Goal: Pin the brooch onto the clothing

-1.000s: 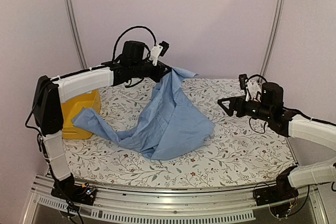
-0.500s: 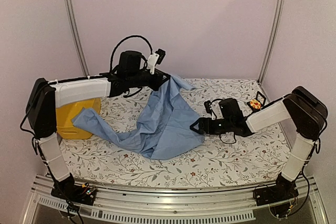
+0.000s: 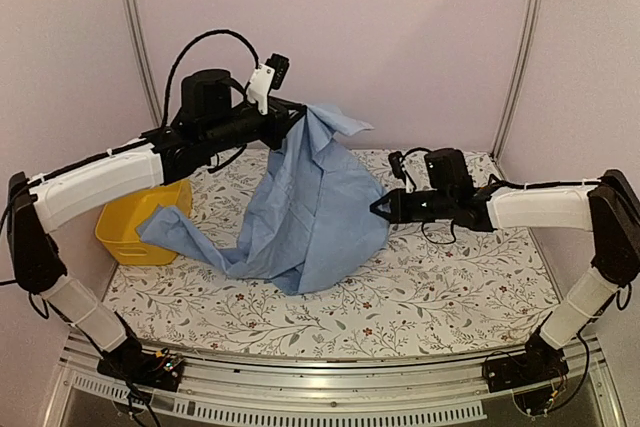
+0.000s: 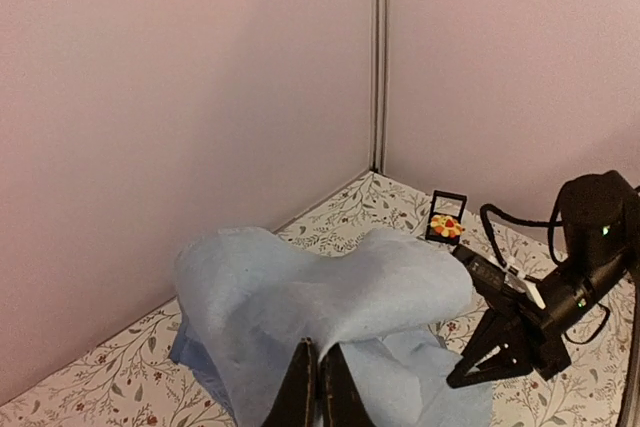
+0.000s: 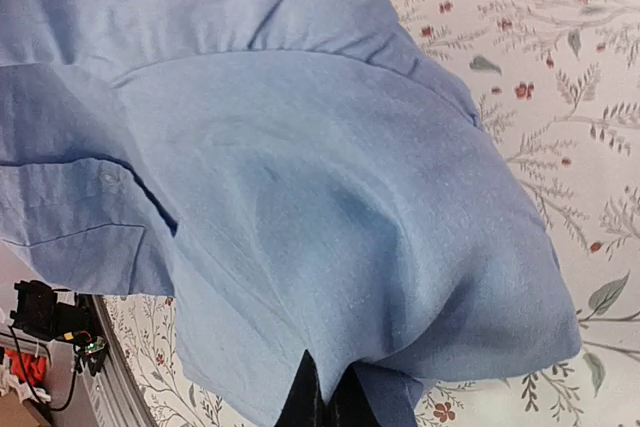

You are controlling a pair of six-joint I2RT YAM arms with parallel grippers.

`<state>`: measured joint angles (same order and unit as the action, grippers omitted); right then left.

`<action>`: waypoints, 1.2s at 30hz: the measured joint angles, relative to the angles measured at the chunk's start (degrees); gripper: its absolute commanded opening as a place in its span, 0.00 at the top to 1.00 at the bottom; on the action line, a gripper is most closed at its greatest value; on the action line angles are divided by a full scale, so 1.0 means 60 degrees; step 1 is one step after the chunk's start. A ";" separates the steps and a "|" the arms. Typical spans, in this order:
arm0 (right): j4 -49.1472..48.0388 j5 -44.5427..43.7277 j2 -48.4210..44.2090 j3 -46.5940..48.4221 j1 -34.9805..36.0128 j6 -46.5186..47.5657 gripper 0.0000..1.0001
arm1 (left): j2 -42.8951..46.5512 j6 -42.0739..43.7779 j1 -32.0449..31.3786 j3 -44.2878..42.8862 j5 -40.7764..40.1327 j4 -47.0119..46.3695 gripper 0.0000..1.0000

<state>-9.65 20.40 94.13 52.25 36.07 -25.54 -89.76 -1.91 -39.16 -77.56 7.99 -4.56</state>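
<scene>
Left wrist view: the small round flower-shaped brooch, orange and white petals facing up, lies inside a small black square frame on the table near the far right corner, well apart from the left gripper.

The large light blue long-sleeved shirt is half lifted. Its top is bunched high at the back, and its long axis runs from there down toward the near edge. A narrower part trails left along the table to just beside the yellow plastic basket.

The left gripper is clamped on the shirt's raised top, fingers pressed together with fabric draped over them. The right gripper slants down and points left. Its fingers are closed to a point on the shirt's right edge, where the cloth puckers.

The table has a white covering printed with leafy sprigs and small red flowers. Plain pale lilac walls enclose it on three sides, with metal posts at the back corners.
</scene>
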 measured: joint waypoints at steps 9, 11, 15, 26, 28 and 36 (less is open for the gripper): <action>0.1537 -0.0590 -0.4390 0.2896 0.0004 0.1759 1.00 | 0.2397 0.1366 -0.3136 -0.1147 -0.2280 0.1344 1.00; 0.1311 -0.0503 -0.5421 0.3311 0.0007 0.1967 1.00 | 0.3129 0.1581 -0.3869 -0.1370 -0.2718 0.1381 1.00; 0.0929 0.0138 -0.6481 0.4262 0.0007 0.2157 1.00 | 0.3829 0.1851 -0.5144 -0.1800 -0.3162 0.1315 1.00; 0.1774 -0.0171 -0.5989 0.4921 0.0044 0.1978 1.00 | 0.2925 0.0707 -0.5421 -0.1209 -0.3457 0.1945 1.00; 0.1938 -0.0805 -0.5537 0.4921 0.0044 0.2102 1.00 | 0.2892 0.0080 -0.4586 -0.0907 -0.3158 0.1993 1.00; 0.2044 -0.2903 -0.2084 0.4962 -0.0233 0.2080 0.89 | 0.1151 -0.2193 -0.0007 0.0554 -0.1708 0.1639 0.96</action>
<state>2.61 2.98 81.62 82.02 34.68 -13.06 -82.85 -15.07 -39.20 -74.24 -2.26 5.28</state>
